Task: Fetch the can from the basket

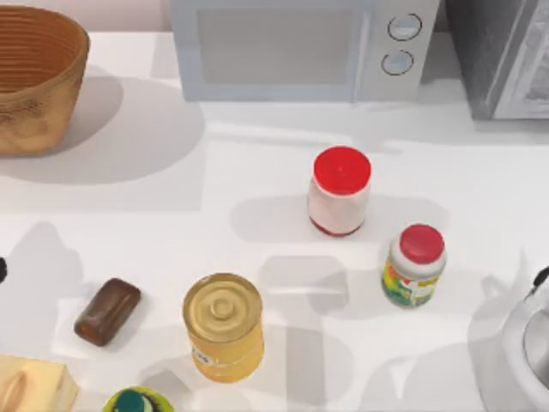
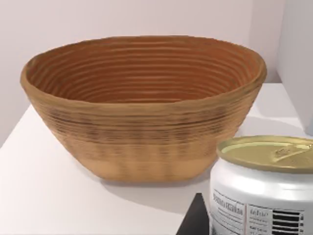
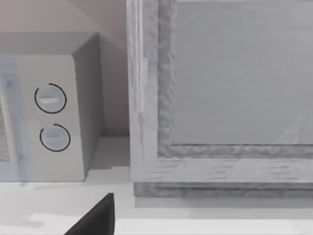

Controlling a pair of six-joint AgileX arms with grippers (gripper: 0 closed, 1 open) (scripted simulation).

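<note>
The can (image 2: 266, 188) is being seen close up in the left wrist view, out of the basket (image 2: 146, 112) and nearer the camera than its outer wall, its gold-olive top level. A dark finger tip (image 2: 195, 220) of the left gripper is lying against the can's lower side; whether the can is being gripped cannot be told. In the top view the basket (image 1: 34, 81) is sitting at the table's (image 1: 171, 197) far left corner.

Setting: rendered kitchen counter. Evidence: white worktop (image 1: 171, 223), microwave (image 1: 300, 47) with two dials, red-capped jars (image 1: 340, 190), yellow tin (image 1: 223, 326), wicker basket (image 1: 34, 77).
</note>
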